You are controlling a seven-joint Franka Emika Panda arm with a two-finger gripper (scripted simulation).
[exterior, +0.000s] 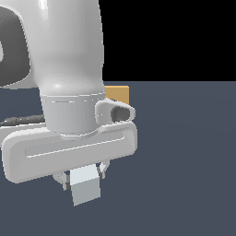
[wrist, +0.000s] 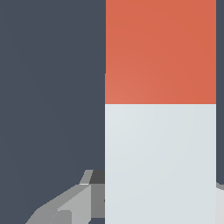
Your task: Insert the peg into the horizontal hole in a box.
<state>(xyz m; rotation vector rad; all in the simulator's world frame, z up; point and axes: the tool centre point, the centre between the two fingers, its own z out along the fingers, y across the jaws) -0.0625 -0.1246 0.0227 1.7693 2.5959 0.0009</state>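
The step in hand looks like the carry: the gripper (exterior: 82, 177) has the peg (exterior: 85, 186) pinched between its half-open fingers (exterior: 61, 179), which press the pale bar's sides, so the grasp seems done and the insertion is not yet begun. In the wrist view the peg (wrist: 160, 131) runs forward from the fingers (wrist: 65, 205), white near them, orange-red at the far end. The box (exterior: 117, 94) sits beyond the gripper, mostly hidden behind the arm; its hole is not visible. The next move likely calls for levelling the peg and lining its end with that opening before pushing.
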